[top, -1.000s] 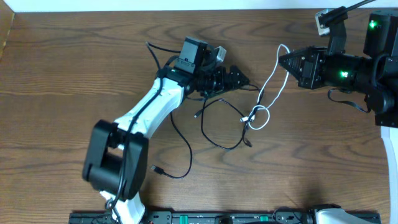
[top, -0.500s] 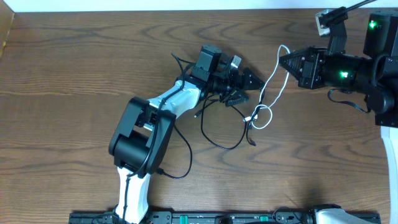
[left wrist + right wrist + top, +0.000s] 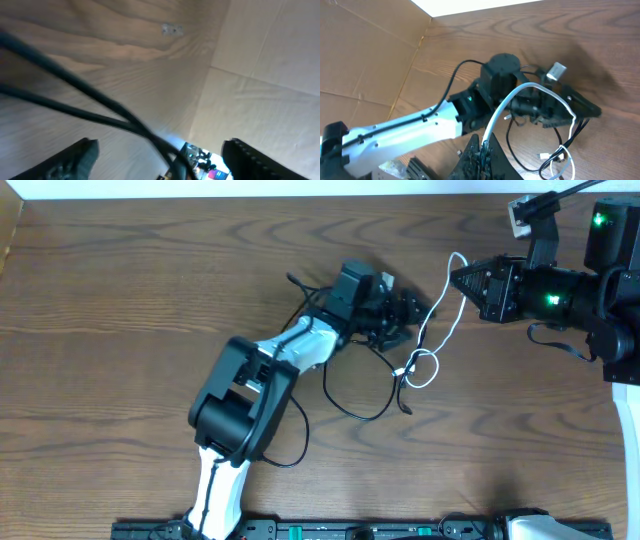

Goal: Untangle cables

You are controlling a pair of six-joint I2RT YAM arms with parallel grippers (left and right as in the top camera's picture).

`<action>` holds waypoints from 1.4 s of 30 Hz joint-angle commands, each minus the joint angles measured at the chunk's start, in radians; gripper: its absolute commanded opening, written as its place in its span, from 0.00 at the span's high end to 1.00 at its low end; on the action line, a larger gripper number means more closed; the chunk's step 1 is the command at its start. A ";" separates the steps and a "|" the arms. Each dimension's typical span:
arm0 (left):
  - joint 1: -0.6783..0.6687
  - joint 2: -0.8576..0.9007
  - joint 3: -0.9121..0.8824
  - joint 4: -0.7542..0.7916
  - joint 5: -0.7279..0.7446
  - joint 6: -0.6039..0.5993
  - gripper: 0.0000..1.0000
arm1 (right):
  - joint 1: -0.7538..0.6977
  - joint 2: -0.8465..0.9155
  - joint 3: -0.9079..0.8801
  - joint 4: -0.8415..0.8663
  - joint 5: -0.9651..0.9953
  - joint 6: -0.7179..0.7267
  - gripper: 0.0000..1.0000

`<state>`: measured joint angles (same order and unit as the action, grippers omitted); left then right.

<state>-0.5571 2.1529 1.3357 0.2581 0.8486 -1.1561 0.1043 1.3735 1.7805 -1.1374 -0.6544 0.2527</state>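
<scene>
I am holding the white cable (image 3: 525, 86) up at two o'clock, well above the worktop (image 3: 120, 300), with the right gripper (image 3: 452, 280) jaws pinching it, while the left gripper (image 3: 408, 311), jaws spread, is straddling the black cables (image 3: 365, 418) near centre, probably to separate them.

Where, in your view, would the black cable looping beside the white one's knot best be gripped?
Probably the black cable at its bottom curve, from straight above: that stretch lies flat and alone, clear of the white cable's knot.
</scene>
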 commanded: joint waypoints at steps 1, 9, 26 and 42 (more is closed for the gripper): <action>-0.037 0.005 0.009 0.017 -0.081 -0.132 0.24 | 0.006 -0.007 0.007 -0.002 -0.003 0.004 0.99; -0.040 0.004 0.009 0.013 -0.044 -0.140 0.92 | 0.006 -0.007 0.007 -0.026 0.061 -0.010 0.99; 0.063 -0.380 0.009 -0.510 -0.233 0.405 0.93 | -0.202 0.146 -0.050 -0.132 0.548 0.101 0.87; 0.119 -0.535 0.009 -0.556 -0.232 0.320 0.92 | -0.033 0.253 -0.062 -0.137 0.080 -0.254 0.47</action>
<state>-0.4644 1.6234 1.3319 -0.2955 0.6273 -0.7834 0.0418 1.6215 1.7252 -1.2739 -0.5327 -0.0120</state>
